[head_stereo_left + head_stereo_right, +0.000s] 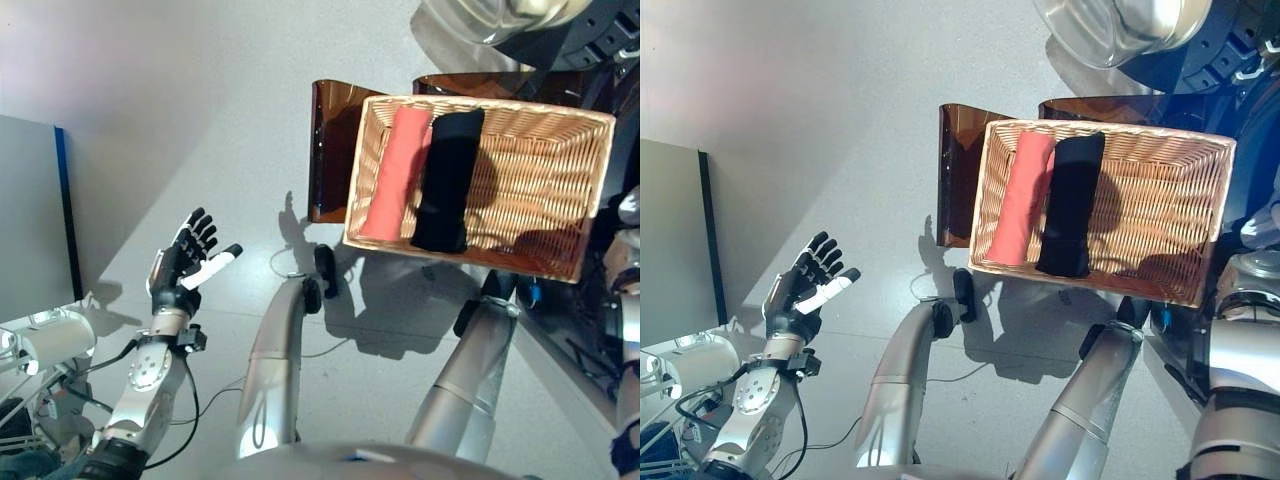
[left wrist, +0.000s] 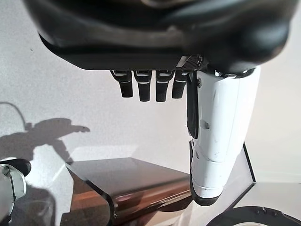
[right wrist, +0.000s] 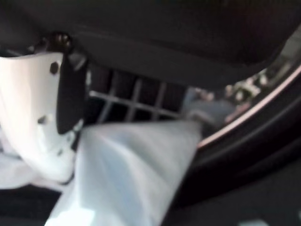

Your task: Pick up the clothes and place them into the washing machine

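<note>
Left eye view, basket: one wicker basket (image 1: 560,190) rests on a dark brown stand (image 1: 330,150) on the grey floor (image 1: 200,130).
Left eye view, contents: two rolled clothes lie side by side in the basket's left half, one coral-pink roll (image 1: 395,175) and one black roll (image 1: 445,180), touching along their lengths; the right half shows bare weave.
Left eye view, left hand: one left hand (image 1: 185,265) is raised over the floor at lower left, well apart from the basket, fingers straight and spread, white-covered thumb out, holding nothing.
Left eye view, washing machine: part of a round silvery door (image 1: 490,20) and dark rim shows at the top edge, beyond the basket.
Right eye view: same scene; the right hand is not seen here, only its arm at the right edge.
Left wrist view: the left hand's fingers (image 2: 141,87) hang straight in a row beside the white thumb, empty; past them the brown stand on the floor.
Right wrist view, right hand: the right hand (image 3: 35,117), white thumb showing, is against a pale blue-white cloth (image 3: 131,174); whether the fingers grip it cannot be told.
Right wrist view, surroundings: dark curved rim and a grid-like surface behind the cloth, too blurred to name.
</note>
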### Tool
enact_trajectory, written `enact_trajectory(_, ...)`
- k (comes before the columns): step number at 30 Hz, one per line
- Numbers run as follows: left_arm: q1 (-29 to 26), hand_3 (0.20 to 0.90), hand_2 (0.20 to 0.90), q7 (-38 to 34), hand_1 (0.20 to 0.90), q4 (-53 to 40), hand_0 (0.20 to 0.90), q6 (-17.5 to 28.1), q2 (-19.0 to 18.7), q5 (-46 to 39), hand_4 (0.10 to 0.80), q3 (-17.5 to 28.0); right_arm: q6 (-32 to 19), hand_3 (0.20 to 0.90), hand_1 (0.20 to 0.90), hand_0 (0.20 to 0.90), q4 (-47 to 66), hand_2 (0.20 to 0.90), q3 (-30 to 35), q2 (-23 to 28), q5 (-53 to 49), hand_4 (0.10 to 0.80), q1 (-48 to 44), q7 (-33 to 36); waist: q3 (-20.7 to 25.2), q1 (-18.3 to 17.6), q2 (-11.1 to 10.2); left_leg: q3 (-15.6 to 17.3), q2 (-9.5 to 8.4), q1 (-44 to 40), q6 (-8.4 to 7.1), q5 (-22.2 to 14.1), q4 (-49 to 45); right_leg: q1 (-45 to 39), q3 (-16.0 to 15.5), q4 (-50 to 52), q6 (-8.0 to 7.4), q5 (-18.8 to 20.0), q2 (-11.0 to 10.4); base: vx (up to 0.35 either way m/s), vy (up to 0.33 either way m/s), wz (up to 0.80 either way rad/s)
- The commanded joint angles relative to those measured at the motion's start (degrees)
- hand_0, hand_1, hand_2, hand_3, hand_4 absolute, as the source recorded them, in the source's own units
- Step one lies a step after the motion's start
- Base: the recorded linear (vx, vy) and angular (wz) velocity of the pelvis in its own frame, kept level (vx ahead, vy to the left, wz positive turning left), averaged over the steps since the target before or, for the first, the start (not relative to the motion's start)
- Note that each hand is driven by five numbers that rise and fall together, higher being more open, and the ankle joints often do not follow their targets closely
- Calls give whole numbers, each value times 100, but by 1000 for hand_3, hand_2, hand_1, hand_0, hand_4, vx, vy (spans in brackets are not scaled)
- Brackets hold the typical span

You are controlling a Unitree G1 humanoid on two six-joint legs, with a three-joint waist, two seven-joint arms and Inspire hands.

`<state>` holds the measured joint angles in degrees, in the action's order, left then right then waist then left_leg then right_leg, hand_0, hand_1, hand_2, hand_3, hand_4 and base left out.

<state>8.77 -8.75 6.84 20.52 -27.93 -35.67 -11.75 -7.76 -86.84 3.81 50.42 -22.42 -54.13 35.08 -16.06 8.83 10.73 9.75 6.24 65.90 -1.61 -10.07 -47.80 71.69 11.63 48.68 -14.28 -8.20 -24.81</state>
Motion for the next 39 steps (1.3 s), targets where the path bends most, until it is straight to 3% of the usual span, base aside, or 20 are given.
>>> enact_trajectory(1, 260, 900, 900, -240, 900, -216, 900, 481, -196, 147, 800, 833, -860, 200, 200, 200, 288, 200, 648, 228, -2047, 300, -55, 229, 214, -93, 261, -116, 106, -147, -384, 183, 536, 117, 117, 57, 445, 153, 149, 0, 0, 0)
enact_trajectory(6, 260, 900, 900, -315, 900, -160, 900, 269, -177, 21, 800, 891, -1502, 200, 200, 200, 446, 200, 1280, 22, -3922, 300, -183, -57, 256, -112, 228, -114, 126, -181, -408, 196, 585, 128, 141, 81, 463, 89, 179, 10, -4, 2)
enact_trajectory(14, 363, 900, 900, -417, 900, -140, 900, 125, -24, -137, 800, 790, -2188, 200, 200, 200, 894, 200, 1890, -108, -4702, 300, -352, 475, 276, -141, 363, -165, 132, -272, -472, 278, 703, 62, 178, 204, 499, -57, 229, 0, 0, 0)
enact_trajectory(20, 479, 900, 900, -375, 900, -156, 900, 49, 0, -238, 800, 732, -2689, 200, 200, 200, 996, 200, 2277, 290, -4961, 300, -382, 964, 325, -188, 463, -211, 101, -295, -495, 310, 739, 62, 228, 280, 507, -147, 244, 17, 4, 1)
enact_trajectory(34, 781, 900, 900, -297, 900, -308, 900, 75, -169, -440, 800, 946, -2776, 200, 200, 200, 771, 200, 2581, 1732, -4877, 300, 179, 1366, 483, -425, 343, -158, 166, -272, -481, 222, 753, 202, 256, 297, 492, -139, 260, 15, 2, 2)
enact_trajectory(39, 711, 900, 900, -315, 900, -295, 900, 128, -216, -383, 800, 841, -2773, 200, 200, 200, 931, 200, 2313, 1416, -4730, 300, 138, 1144, 452, -417, 308, -128, 194, -232, -452, 211, 739, 234, 235, 270, 487, -107, 291, -4, 0, -1)
